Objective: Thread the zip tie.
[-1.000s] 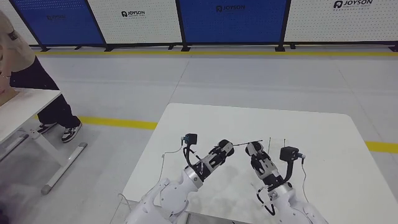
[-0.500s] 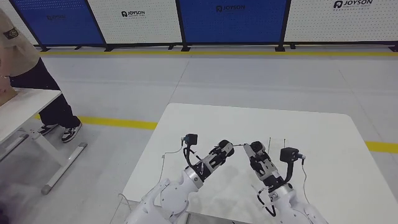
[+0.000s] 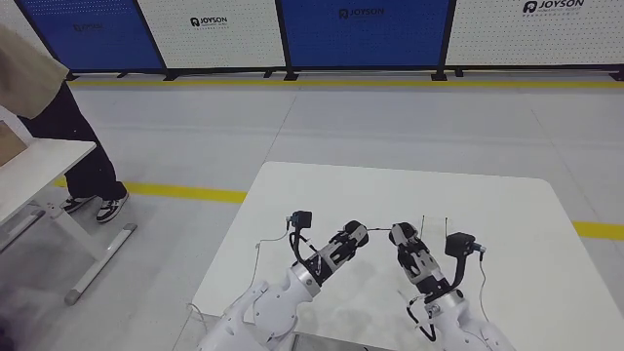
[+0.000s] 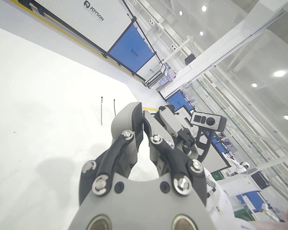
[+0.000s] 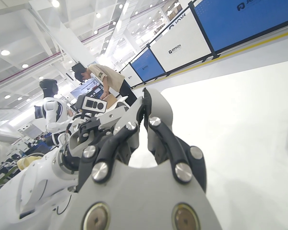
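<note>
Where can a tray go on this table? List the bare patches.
Bare: the whole far half of the table, from its far edge to the arms, and the right side beyond the two spare zip ties. Crowded: the near middle, where the left gripper and right gripper hold a zip tie between them, left jaws shut, right jaws still closing.

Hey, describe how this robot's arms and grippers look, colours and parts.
The left arm and right arm are white with black sections. The left gripper and right gripper have grey shell jaws, black ribbed pads, black links, silver bolts. A black camera box with thin cable rides each wrist.
</note>
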You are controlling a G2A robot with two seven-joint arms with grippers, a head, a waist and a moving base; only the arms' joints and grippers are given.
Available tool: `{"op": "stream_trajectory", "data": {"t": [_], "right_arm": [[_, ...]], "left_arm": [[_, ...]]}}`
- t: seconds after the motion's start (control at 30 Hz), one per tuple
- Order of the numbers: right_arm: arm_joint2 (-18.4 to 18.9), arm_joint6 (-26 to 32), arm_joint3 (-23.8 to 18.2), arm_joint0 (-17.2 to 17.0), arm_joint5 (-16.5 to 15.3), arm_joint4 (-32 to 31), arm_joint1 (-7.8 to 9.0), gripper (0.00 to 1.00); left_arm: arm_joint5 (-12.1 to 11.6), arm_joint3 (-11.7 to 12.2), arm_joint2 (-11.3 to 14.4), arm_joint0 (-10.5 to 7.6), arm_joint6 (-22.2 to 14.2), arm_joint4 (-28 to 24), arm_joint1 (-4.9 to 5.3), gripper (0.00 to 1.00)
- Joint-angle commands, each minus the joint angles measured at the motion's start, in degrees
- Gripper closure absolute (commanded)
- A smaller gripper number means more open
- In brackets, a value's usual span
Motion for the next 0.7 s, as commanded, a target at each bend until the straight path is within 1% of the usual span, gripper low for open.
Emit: {"op": "stream_trajectory", "data": {"t": [0.0, 0.3, 0.5, 0.53, 0.57, 0.6, 0.63, 0.67], "right_arm": [[0.0, 0.0, 0.1, 0.1, 0.1, -0.1, -0.04, 1.00], [-0.3, 0.8, 0.3, 0.5, 0.2, -0.4, -0.18, 1.00], [-0.3, 1.2, 0.3, 0.6, 0.3, -0.6, -0.23, 1.00], [-0.2, 1.2, 0.2, 0.6, 0.4, -0.9, -0.22, 1.00], [-0.1, 1.2, 0.1, 0.4, 0.5, -1.1, -0.21, 1.00], [-0.1, 1.1, 0.0, 0.3, 0.5, -1.2, -0.20, 1.00], [0.0, 1.1, -0.1, 0.3, 0.6, -1.3, -0.19, 1.00], [0.1, 0.9, -0.2, 0.1, 0.6, -1.5, -0.18, 1.00]], "left_arm": [[0.0, -0.1, -0.1, 0.08, 0.0, 0.0, 0.03, 1.00], [-0.8, -0.9, -0.2, 0.45, -0.9, -0.2, 0.20, 1.00], [-0.4, -1.1, -0.2, 0.57, -0.7, 0.2, 0.26, 0.99], [-0.3, -1.1, -0.2, 0.60, -0.5, 0.3, 0.26, 0.69], [-0.1, -1.2, -0.2, 0.61, -0.4, 0.5, 0.26, 0.53], [0.1, -1.2, -0.1, 0.61, -0.3, 0.7, 0.26, 0.24], [0.3, -1.2, -0.1, 0.60, -0.1, 1.1, 0.26, 0.00], [0.5, -1.2, 0.0, 0.56, 0.3, 1.9, 0.26, 0.00]]}}
